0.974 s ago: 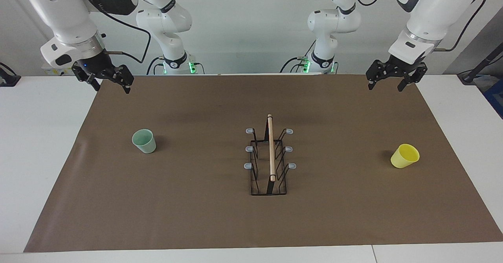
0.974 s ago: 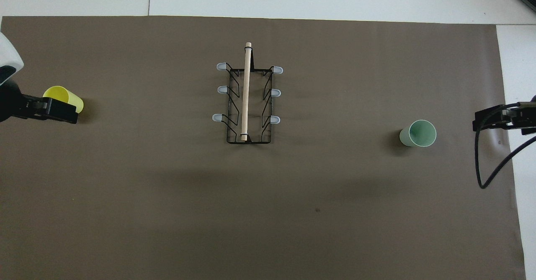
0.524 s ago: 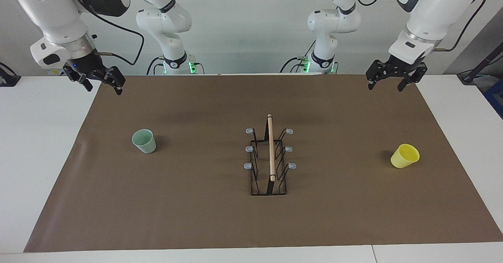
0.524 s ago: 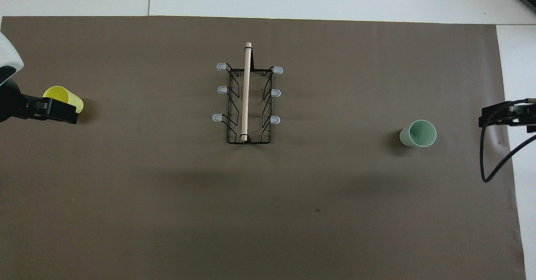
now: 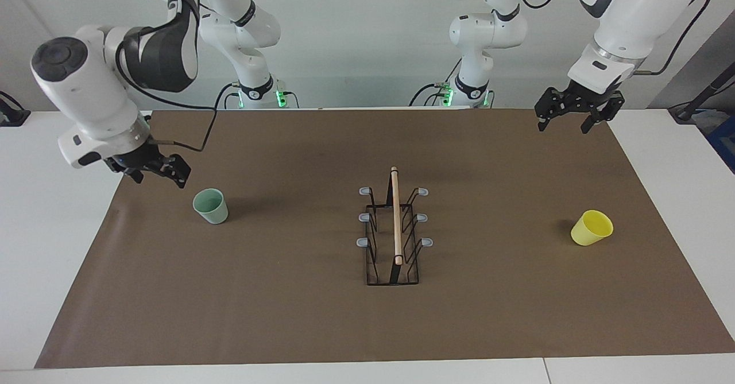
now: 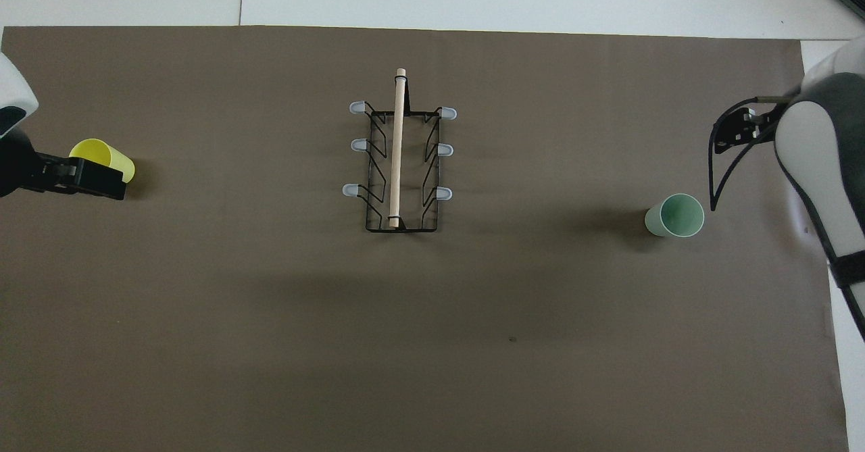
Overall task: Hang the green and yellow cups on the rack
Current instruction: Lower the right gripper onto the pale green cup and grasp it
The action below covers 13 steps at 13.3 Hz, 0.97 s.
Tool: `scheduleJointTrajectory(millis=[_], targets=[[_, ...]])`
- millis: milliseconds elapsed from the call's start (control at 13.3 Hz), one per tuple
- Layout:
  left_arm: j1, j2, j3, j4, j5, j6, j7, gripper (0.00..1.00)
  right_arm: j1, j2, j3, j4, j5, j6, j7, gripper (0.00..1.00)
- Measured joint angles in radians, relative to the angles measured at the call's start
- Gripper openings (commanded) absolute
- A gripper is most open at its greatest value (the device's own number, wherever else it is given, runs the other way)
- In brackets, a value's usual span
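The pale green cup [image 5: 210, 206] stands mouth up on the brown mat toward the right arm's end; it also shows in the overhead view [image 6: 674, 215]. The yellow cup [image 5: 591, 228] stands toward the left arm's end, partly covered from above [image 6: 103, 157]. The rack [image 5: 395, 230] stands mid-mat with all prongs bare [image 6: 399, 161]. My right gripper [image 5: 159, 177] is open, raised over the mat's edge near the green cup, apart from it; the arm hides most of it from above [image 6: 728, 131]. My left gripper [image 5: 565, 121] is open, raised over the mat's corner by the robots [image 6: 108, 180].
The brown mat [image 5: 287, 315] covers most of the white table [image 5: 51, 229]. A black cable [image 6: 716, 182] hangs from the right arm close to the green cup.
My right arm has swung down and toward the green cup, bringing its gripper nearer, still well above it. The left arm, both cups and the rack have not moved.
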Motion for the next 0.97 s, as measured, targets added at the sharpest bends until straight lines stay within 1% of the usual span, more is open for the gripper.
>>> scheduleJointTrajectory(millis=[150,300,449,674,824,974], targets=[[0.0,0.0,0.0,0.0,0.0,0.0,0.0,1.0,0.025,0.084,0.017,0.055,-0.071,0.0,-0.043,1.0],[0.0,0.0,0.0,0.0,0.0,0.0,0.0,1.0,0.074,0.123,0.042,0.066,-0.154,-0.014,-0.107,1.0],[0.0,0.0,0.0,0.0,0.0,0.0,0.0,1.0,0.145,0.137,0.057,0.047,-0.252,-0.07,-0.225,1.0],[0.0,0.0,0.0,0.0,0.0,0.0,0.0,1.0,0.237,0.136,0.06,-0.043,-0.387,-0.103,-0.418,1.0],[0.0,0.0,0.0,0.0,0.0,0.0,0.0,1.0,0.248,0.129,0.059,-0.083,-0.419,-0.104,-0.542,1.0],[0.0,0.0,0.0,0.0,0.0,0.0,0.0,1.0,0.246,0.115,0.057,-0.115,-0.425,-0.112,-0.618,1.0]])
